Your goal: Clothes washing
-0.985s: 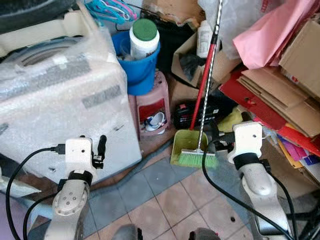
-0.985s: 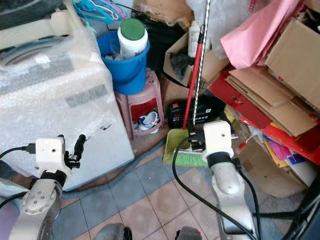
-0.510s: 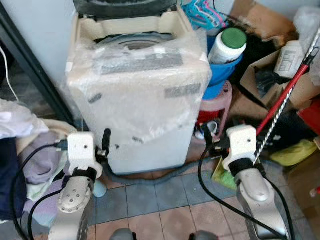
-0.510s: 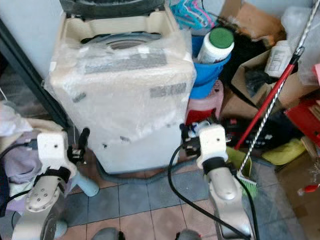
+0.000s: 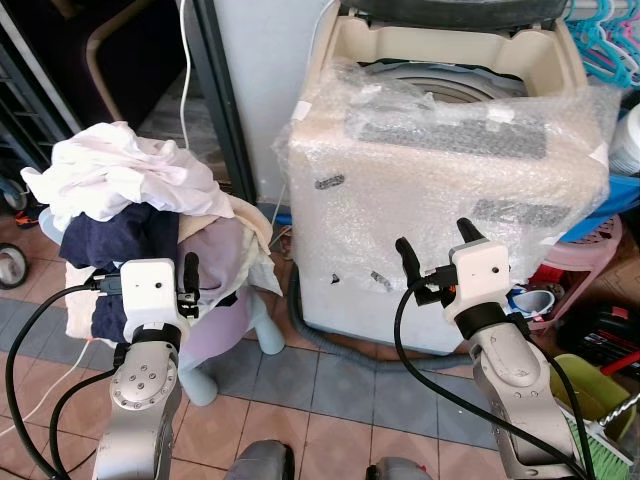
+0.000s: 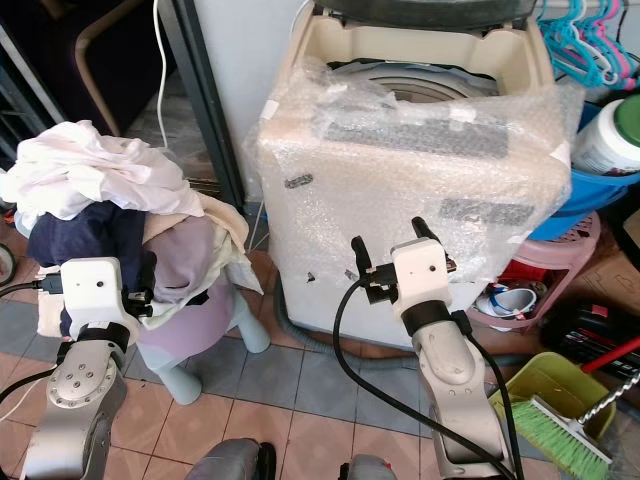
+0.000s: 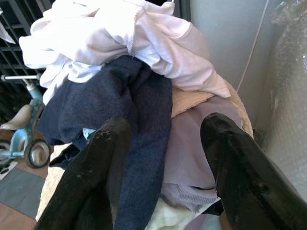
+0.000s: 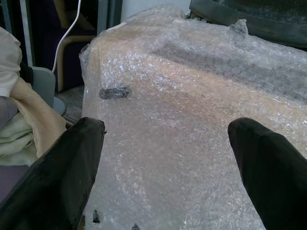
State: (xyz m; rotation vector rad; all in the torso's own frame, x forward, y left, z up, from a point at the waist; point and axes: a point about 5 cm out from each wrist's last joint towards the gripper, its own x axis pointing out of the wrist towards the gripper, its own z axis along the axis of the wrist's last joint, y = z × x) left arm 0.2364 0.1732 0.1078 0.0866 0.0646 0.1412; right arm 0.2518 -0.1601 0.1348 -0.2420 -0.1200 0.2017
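Note:
A cream top-loading washing machine [image 5: 450,170] wrapped in bubble wrap stands in front of me, its lid up and the drum rim showing. To its left a pile of clothes [image 5: 130,200], white on top, dark blue and lilac beneath, rests on a pale blue stool [image 5: 215,355]. My left gripper [image 5: 188,262] is held up just before the pile, open with nothing in it; the left wrist view shows the dark blue garment [image 7: 124,105] between its fingers [image 7: 96,182]. My right gripper [image 5: 432,238] is open, empty and close to the washer's front face [image 8: 168,143].
A dark metal post [image 5: 225,110] and a hanging white cable [image 5: 185,60] stand between pile and washer. At the right are a blue bucket with a white jar [image 6: 610,135], a pink stool [image 6: 560,260], hangers [image 6: 585,40], and a green dustpan with broom [image 6: 545,400]. The floor is tiled.
The camera has swung left: the cardboard clutter and broom slid out to the right, and the washer and clothes pile came into view. Both arms keep the same raised pose.

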